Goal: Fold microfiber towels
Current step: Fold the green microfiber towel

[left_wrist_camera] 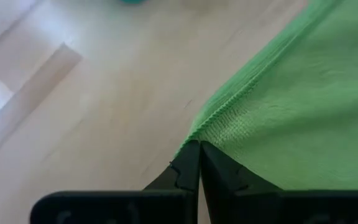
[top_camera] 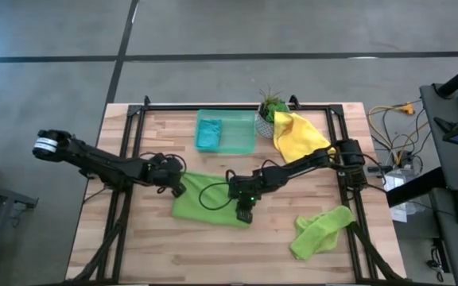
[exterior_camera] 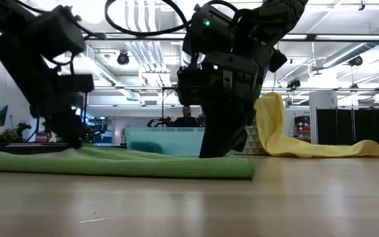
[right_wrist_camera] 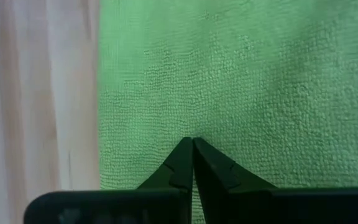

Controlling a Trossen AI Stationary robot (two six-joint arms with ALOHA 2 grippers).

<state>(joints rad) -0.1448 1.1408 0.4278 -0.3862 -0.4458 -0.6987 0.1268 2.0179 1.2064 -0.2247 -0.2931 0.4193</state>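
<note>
High view shows the left pincer point(top_camera: 178, 189) down at the left edge of a lime green towel point(top_camera: 205, 202) that lies flat in the middle of the wooden surface point(top_camera: 133, 246); its jaws are pressed together, and the left wrist view puts their tips right at the towel's hemmed corner point(left_wrist_camera: 194, 134), though whether any cloth is nipped between them cannot be told. Just to the right, the right pincer point(top_camera: 244, 213) stands on the same towel near its right edge, jaws likewise closed with the tips on the pile, nothing visibly lifted. Farther back sits the teal tray point(top_camera: 245, 143) with a teal towel point(top_camera: 208, 133) in it, then a yellow towel point(top_camera: 299, 137) draped beside a small potted plant point(top_camera: 269, 107), and nearer on the right a second lime green towel point(top_camera: 318, 232) lies crumpled. These cloths look light, limp and grippy in texture, so they should drape and fold readily; corners and hemmed edges seem the best hold.
</note>
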